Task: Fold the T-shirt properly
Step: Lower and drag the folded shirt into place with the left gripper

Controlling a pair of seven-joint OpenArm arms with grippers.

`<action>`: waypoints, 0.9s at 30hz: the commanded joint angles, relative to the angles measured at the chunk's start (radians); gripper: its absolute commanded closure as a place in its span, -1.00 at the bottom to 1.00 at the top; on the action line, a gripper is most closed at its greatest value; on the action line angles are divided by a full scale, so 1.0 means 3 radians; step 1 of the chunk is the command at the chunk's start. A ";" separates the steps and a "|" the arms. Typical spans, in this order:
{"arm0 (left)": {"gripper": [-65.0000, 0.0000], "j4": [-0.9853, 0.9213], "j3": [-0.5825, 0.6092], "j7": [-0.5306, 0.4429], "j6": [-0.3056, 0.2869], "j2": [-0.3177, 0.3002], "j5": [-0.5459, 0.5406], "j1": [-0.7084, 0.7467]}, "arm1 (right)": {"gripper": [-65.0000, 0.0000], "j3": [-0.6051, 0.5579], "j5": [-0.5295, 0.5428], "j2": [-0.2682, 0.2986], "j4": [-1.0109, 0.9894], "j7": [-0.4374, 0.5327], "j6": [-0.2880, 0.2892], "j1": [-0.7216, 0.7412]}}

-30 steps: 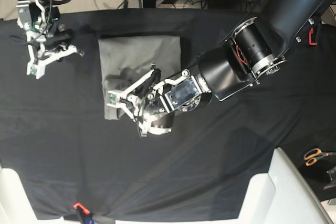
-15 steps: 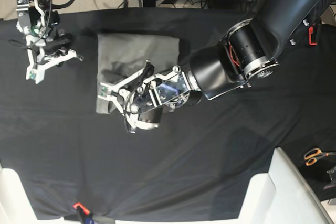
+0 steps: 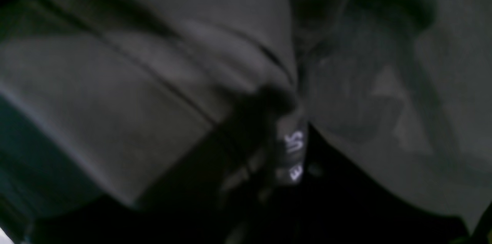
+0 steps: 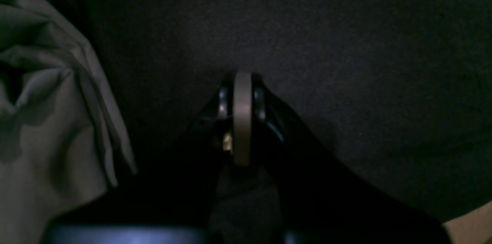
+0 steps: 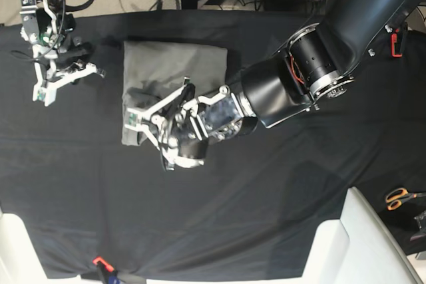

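The T-shirt [image 5: 174, 64], a plain medium-grey short-sleeved cotton garment, lies folded into a compact rectangle on the black cloth [image 5: 266, 197] that covers the counter, toward the far left of the base view. We see the biggest change at its near edge: a second ago that edge sat further right, and it has since been drawn leftward, so the lower left corner now bunches and sticks out past the tidy upper part.

Our left pincer [image 5: 141, 123] is low over that bunched corner. The left wrist view is blurred, but it shows grey folds crowding both sides of the dark fingers [image 3: 246, 136] and the small white printed label [image 3: 295, 155] close by. We read the pincer as narrowly parted and nipping a layer of the T-shirt, though the blur keeps us from seeing the contact plainly. The arm has slid left over the last second, taking the fabric with it.

Our right pincer [image 4: 242, 117] hangs pressed together with nothing in it, over bare black cloth just beside the T-shirt's left edge; it has barely moved.

We judge the fold to be nearly done, with this drag acting as a final straightening or shifting of the bundle. The risk we see is that the pull wrinkles the lower corner rather than squaring it, so a smoothing or release step looks likely next.
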 commanded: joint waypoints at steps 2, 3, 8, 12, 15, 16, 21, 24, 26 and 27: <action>1.00 0.0037 -0.0117 -0.0049 -0.0017 0.0036 -0.0011 -0.0092 | 1.00 0.0015 0.0004 0.0039 0.0038 0.0054 -0.0002 0.0017; 1.00 0.0037 -0.0153 -0.0049 -0.0017 0.0036 -0.0006 -0.0092 | 1.00 0.0015 0.0004 0.0039 0.0038 0.0054 -0.0002 0.0017; 0.67 0.0037 -0.0158 -0.0049 -0.0017 0.0036 -0.0001 -0.0092 | 1.00 0.0015 0.0004 0.0034 0.0038 0.0054 -0.0002 0.0007; -0.07 0.0037 -0.0173 -0.0049 -0.0017 0.0036 -0.0001 -0.0097 | 1.00 0.0015 0.0004 0.0034 0.0038 0.0054 -0.0002 -0.0003; -0.46 0.0037 -0.0173 -0.0049 -0.0017 0.0026 -0.0001 -0.0174 | 1.00 0.0010 0.0004 0.0034 0.0038 0.0054 -0.0002 -0.0018; -0.55 0.0037 -0.0173 -0.0049 -0.0017 0.0026 -0.0001 -0.0189 | 1.00 0.0010 0.0004 0.0034 0.0038 0.0054 0.0003 -0.0039; -0.68 0.0042 -0.0184 -0.0049 -0.0017 0.0031 -0.0006 -0.0460 | 1.00 0.0005 0.0004 0.0034 0.0038 0.0054 0.0013 -0.0075; -0.69 0.0073 -0.0184 -0.0049 -0.0017 0.0041 -0.0031 -0.0675 | 1.00 -0.0010 0.0004 0.0039 0.0038 0.0054 0.0013 -0.0080; -0.69 0.0145 -0.0189 -0.0033 -0.0017 0.0087 -0.0037 -0.0757 | 1.00 -0.0010 0.0004 0.0039 0.0038 0.0054 0.0019 -0.0090; -0.68 0.0191 -0.0194 -0.0028 -0.0017 0.0097 -0.0037 -0.0762 | 1.00 -0.0010 0.0004 0.0039 0.0038 0.0054 0.0019 -0.0105</action>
